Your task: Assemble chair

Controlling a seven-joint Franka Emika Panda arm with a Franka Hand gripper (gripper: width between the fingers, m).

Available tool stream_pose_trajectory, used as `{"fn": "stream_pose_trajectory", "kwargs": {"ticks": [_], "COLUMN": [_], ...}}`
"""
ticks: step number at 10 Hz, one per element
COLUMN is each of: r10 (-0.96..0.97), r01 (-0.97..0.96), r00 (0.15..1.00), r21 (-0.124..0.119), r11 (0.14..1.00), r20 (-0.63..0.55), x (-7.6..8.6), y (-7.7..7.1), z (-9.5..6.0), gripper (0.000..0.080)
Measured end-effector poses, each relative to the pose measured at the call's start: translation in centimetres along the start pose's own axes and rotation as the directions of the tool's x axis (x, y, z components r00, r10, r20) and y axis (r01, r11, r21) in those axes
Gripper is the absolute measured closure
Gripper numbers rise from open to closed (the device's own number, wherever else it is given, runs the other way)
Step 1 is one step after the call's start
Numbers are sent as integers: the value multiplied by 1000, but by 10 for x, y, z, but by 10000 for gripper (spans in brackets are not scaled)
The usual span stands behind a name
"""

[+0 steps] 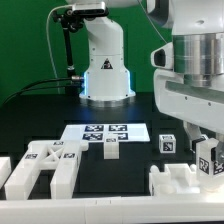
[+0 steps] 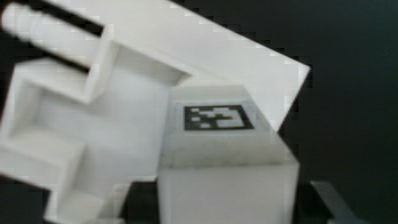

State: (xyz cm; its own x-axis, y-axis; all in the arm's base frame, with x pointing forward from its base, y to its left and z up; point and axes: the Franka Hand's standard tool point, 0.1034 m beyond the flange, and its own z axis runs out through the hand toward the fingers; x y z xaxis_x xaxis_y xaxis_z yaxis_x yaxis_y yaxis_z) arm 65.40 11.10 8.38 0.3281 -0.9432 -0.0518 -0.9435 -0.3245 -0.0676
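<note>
Base sits at the back of the desk, middle-ish. The marker board lies flat in front of it, with a small block right at its near edge. Front on the exterior view's left there's a ladder frame, and another part just beside it at the picture's edge. On the exterior view's right, a cube stands near a post, and a slotted part lies in front of the cube, beside the post. In the wrist view, a tagged leg sits right against an open frame.

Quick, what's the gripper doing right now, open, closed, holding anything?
Gripper: closed on a part. A tagged white part fills the wrist view close up, held between the fingers.
</note>
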Motion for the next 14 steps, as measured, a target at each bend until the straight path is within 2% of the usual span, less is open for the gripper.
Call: {"fn": "stream_pose_trajectory", "kwargs": {"ticks": [2, 5, 6, 7, 8, 10, 13, 14], "r10": [123, 90, 8, -214, -352, -459, -653, -788], "r01": [-123, -90, -8, 214, 352, 459, 653, 788], "r00": [992, 996, 1000, 977, 936, 888, 757, 615], "r21": [6, 8, -4, -31, -35, -9, -17, -40], "r11": [992, 996, 1000, 976, 935, 888, 757, 615], "r20": [8, 13, 6, 1, 5, -12, -8, 1], "x": [-7, -8, -8, -11, -16, -16, -15, -13], "y": [0, 0, 2, 2, 3, 3, 4, 3], "z": [0, 0, 1, 2, 4, 4, 5, 2], "gripper": [508, 508, 395, 260, 171, 152, 151, 151]}}
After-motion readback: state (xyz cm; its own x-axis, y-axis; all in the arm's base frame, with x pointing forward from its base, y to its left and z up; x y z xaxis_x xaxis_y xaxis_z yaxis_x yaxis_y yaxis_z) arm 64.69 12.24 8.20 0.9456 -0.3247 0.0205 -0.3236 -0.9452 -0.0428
